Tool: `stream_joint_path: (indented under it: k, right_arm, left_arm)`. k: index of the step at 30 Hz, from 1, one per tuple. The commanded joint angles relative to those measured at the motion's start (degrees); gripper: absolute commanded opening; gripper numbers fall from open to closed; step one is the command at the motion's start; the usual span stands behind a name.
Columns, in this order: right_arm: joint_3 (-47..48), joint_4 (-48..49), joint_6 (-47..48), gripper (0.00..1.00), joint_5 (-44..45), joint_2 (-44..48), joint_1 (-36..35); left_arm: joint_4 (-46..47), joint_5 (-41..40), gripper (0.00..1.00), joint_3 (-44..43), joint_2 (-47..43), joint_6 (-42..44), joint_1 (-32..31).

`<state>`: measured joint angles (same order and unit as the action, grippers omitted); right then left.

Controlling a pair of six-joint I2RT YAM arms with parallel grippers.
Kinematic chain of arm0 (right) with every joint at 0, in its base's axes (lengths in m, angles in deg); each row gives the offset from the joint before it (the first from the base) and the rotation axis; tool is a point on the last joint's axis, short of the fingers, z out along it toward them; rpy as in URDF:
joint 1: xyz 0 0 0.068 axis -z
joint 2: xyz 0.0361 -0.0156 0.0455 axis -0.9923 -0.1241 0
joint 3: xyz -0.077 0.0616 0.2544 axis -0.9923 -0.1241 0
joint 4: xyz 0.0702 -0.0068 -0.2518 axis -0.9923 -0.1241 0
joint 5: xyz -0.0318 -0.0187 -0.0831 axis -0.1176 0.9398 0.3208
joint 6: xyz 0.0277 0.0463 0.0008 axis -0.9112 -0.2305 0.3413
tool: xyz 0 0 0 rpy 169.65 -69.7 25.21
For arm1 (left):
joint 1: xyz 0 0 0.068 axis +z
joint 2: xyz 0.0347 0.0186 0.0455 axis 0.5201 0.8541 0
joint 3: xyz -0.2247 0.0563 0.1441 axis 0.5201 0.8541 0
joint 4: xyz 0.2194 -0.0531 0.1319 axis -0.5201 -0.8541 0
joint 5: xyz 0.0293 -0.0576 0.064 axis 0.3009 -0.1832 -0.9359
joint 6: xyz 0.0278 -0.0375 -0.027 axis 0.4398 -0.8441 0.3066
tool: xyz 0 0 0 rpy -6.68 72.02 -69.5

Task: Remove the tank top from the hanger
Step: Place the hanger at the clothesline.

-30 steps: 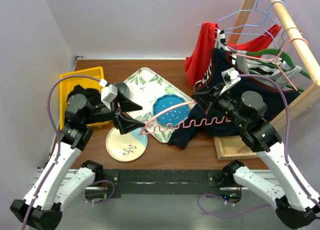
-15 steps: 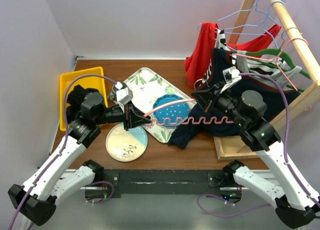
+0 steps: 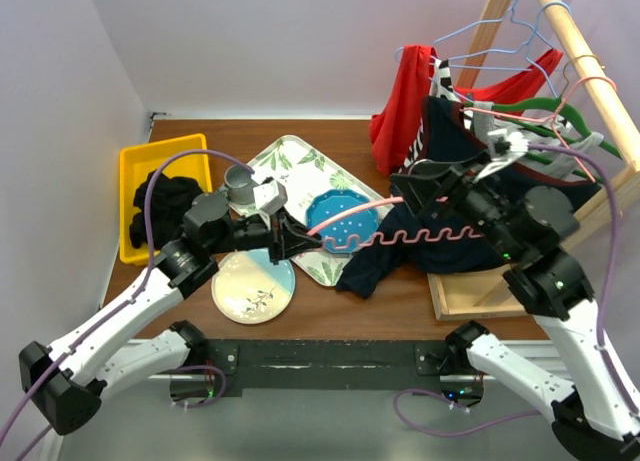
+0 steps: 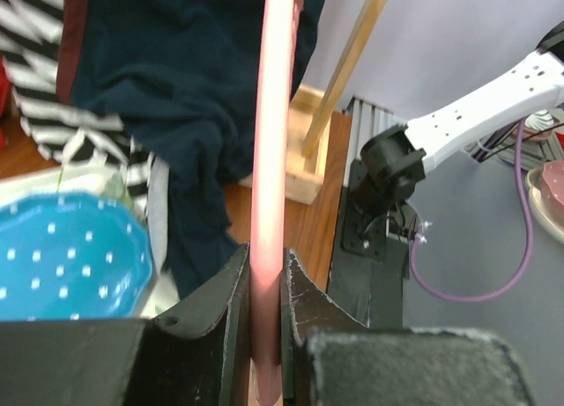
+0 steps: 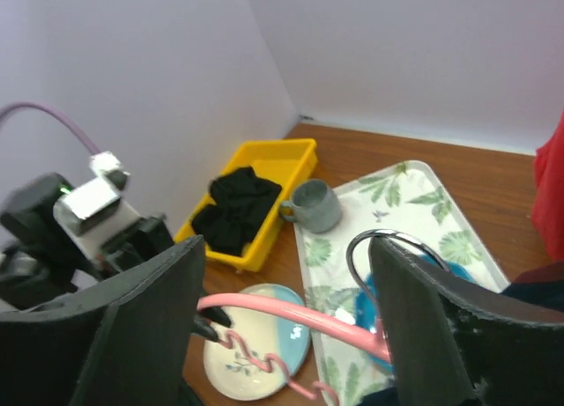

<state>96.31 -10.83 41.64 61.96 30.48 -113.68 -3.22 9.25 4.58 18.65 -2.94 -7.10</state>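
At the near edge of the table [image 3: 385, 303] a round plate [image 3: 252, 286] is laid, and to its right a strip of bare wood is left free up to the hem of the tank top [image 3: 385, 261]; just behind the plate the left gripper [image 3: 298, 239] is seen shut tightly on the left end of the pink hanger [image 3: 400, 236], the bar being pinched between both fingers, as is shown in the left wrist view; the dark navy tank top is hung on the rack behind the hanger, and its lower part is fallen on the wood beside the near corner of the leaf-patterned tray [image 3: 290, 159]; above the garment the right gripper [image 3: 407, 185] is seen wide open, with the hanger's hook between its fingers but not gripped, so nothing is held by it; on the tray a blue dish [image 3: 338, 213] is placed, and at its far left edge a grey mug [image 3: 240, 181]; at the table's left edge a yellow bin [image 3: 140, 166] with a black cloth [image 3: 165, 196] is set; little room is left at the far right, where the wooden rack [image 3: 590, 76] is crowded with a red garment [image 3: 405, 101] and other clothes.
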Motion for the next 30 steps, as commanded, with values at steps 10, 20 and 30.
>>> stream_joint_path:
  k: [10, 20, 30]
  right_arm:
    - [21.5, 1.9, -3.4, 0.99, -3.3, 0.4, -0.1]
    - [22.7, 2.7, -4.8, 0.99, -5.4, 1.4, -0.1]
    - [15.7, 4.5, -3.9, 0.98, -13.4, 3.2, -0.1]
  left_arm:
    - [13.7, -6.0, 0.00, -15.0, 14.4, -0.4, -10.0]
    - [16.5, -6.7, 0.00, -31.2, 28.3, 0.5, -15.1]
    - [20.5, -5.2, 0.00, -38.4, 34.1, -1.4, -15.9]
